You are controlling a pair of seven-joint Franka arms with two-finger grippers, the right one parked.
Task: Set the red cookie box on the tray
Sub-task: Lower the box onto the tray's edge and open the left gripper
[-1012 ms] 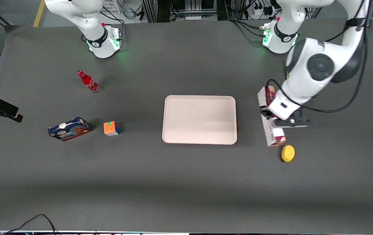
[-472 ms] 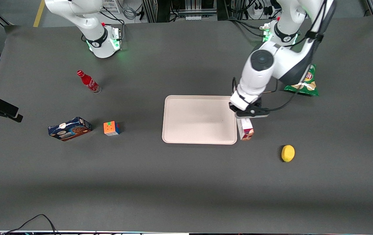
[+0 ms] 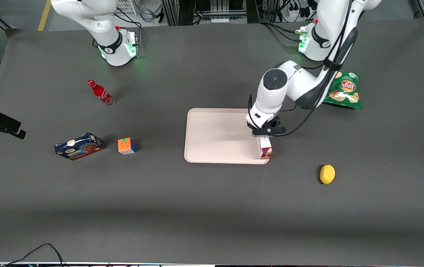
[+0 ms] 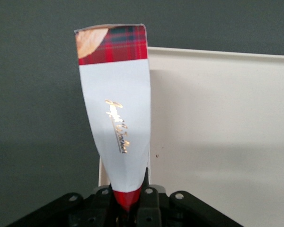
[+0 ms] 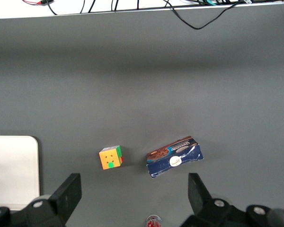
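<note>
The red cookie box (image 3: 265, 150) is a slim tartan carton with a white label band. My left gripper (image 3: 267, 130) is shut on it around its middle. In the front view the arm hides most of the box, and only the end nearer the front camera shows. The box runs along the edge of the pinkish-beige tray (image 3: 219, 135) that faces the working arm's end of the table. In the left wrist view the box (image 4: 116, 104) reaches out from the gripper (image 4: 128, 195), over the rim of the tray (image 4: 217, 118). I cannot tell whether the box touches the tray.
A yellow lemon (image 3: 327, 174) lies nearer the front camera, toward the working arm's end. A green chips bag (image 3: 343, 91) lies beside the working arm's base. Toward the parked arm's end are a Rubik's cube (image 3: 126, 145), a dark-blue cookie box (image 3: 79, 146) and a red bottle (image 3: 100, 93).
My left gripper has carried the red cookie box from beside the lemon sideways to the tray's edge. The arm's move has uncovered the chips bag.
</note>
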